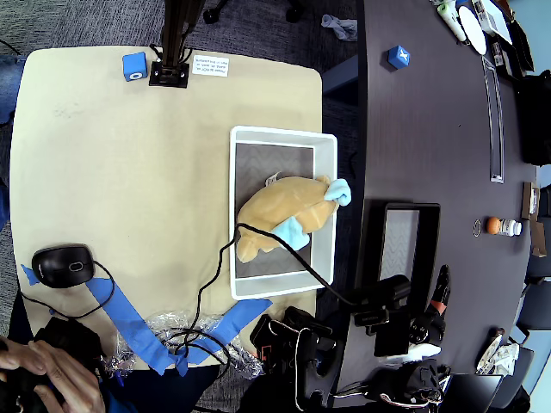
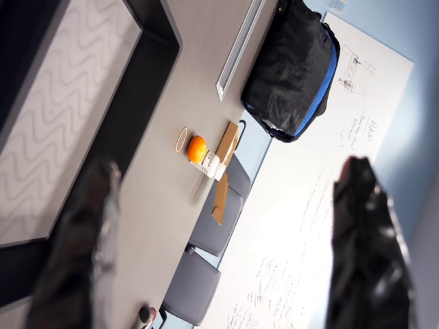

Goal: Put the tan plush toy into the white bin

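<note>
The toy (image 1: 280, 215) lies inside the bin (image 1: 325, 225) at frame centre, so the task looks done. The gripper (image 2: 226, 253) stands wide, holding nothing.

1. I see the tan plush toy (image 1: 280, 213), tan-orange with light blue parts.
2. I see the white bin (image 1: 326, 202), its floor grey.
3. In the wrist view, I see black fingers (image 2: 77, 255) and a wavy-patterned grey tray (image 2: 62, 103).
</note>
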You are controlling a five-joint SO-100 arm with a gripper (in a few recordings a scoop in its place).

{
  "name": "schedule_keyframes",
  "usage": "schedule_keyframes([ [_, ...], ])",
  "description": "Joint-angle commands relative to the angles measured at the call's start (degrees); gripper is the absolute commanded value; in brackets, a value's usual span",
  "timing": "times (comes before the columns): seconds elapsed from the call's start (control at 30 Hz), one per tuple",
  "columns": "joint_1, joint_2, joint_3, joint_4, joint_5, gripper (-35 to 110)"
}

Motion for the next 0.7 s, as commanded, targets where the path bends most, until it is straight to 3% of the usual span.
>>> schedule_keyframes([
  [0.0,1.05,0.79,0.09,0.35,0.09,42],
  [0.67,4.92,11.16,9.49,-0.26,0.62,42],
])
